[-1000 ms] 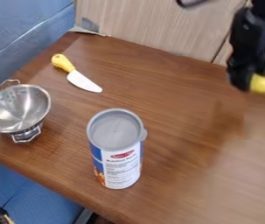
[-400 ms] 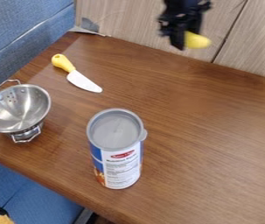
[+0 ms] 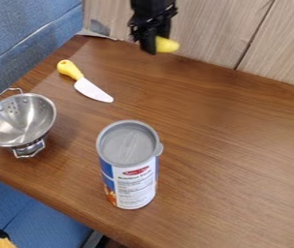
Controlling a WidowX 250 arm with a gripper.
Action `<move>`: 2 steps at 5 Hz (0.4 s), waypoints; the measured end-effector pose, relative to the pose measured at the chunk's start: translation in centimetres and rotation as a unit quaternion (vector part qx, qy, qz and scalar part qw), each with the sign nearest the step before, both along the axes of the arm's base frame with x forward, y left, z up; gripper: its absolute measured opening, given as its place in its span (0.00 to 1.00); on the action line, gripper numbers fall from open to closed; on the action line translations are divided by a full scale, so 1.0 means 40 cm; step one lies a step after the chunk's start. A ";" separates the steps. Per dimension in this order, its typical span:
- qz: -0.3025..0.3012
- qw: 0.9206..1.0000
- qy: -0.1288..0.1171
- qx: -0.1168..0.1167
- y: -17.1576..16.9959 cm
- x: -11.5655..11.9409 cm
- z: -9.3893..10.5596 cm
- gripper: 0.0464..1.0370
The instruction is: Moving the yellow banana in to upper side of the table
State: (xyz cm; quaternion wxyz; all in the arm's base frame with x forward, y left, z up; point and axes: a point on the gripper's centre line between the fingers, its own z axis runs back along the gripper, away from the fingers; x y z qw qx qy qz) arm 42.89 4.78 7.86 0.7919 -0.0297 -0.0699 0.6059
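Note:
At the top of the camera view, left of centre, the black gripper (image 3: 150,42) hangs near the table's upper edge. It is shut on the yellow banana (image 3: 167,45), whose rounded end sticks out to the right of the fingers. The rest of the banana is hidden behind them. The brown wooden table (image 3: 240,145) lies below.
A yellow-handled knife (image 3: 92,90) lies at the upper left, with a metal colander (image 3: 21,121) below it at the left edge. A tall lidded can (image 3: 129,164) stands near the middle. A wooden panel (image 3: 214,29) rises behind the table.
From the right side, the gripper has moved left along the table's upper edge, carrying the banana. The knife, colander and can have kept their places.

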 end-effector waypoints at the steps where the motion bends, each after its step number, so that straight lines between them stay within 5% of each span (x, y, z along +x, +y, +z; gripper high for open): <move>1: 0.031 0.999 0.016 0.012 0.050 -0.004 -0.032 0.35; 2: 0.037 0.998 0.038 0.022 0.067 -0.007 -0.072 0.35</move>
